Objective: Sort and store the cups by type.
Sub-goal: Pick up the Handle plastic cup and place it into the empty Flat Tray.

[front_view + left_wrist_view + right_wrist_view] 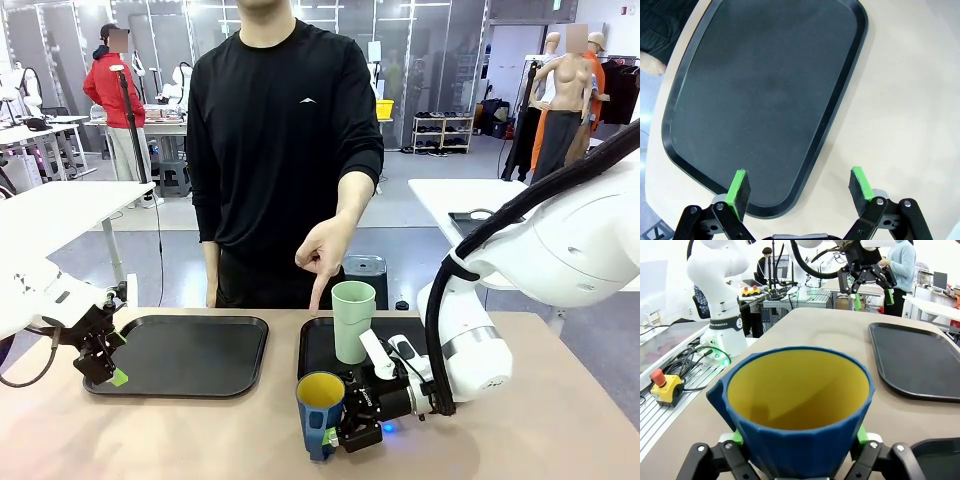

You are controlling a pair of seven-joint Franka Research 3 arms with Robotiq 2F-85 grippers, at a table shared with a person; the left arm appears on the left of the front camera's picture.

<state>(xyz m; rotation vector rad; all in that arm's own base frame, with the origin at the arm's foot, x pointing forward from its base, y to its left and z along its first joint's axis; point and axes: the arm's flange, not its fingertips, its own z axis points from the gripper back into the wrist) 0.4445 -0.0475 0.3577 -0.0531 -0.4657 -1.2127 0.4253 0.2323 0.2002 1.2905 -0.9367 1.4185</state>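
The far arm's base ring reads "ANKA ROBOTICS"; the right end effector [335, 437] reaches sideways, pinching the dark blue cup [320, 412] upright on the desk [540, 440]. The left end effector [799, 192] hangs spread over a black tray's [765, 100] edge; the mint-green tumbler [352, 321] stands on the other tray [312, 350], under a person's pointing hand [322, 255].

You get bright, even overhead light in all three views, with soft, short shadows. A pale sheen lies across the left tray [765, 100] toward 12 o'clock. Both wrist views bow at the edges. The blue cup [797, 410] looks slightly soft.
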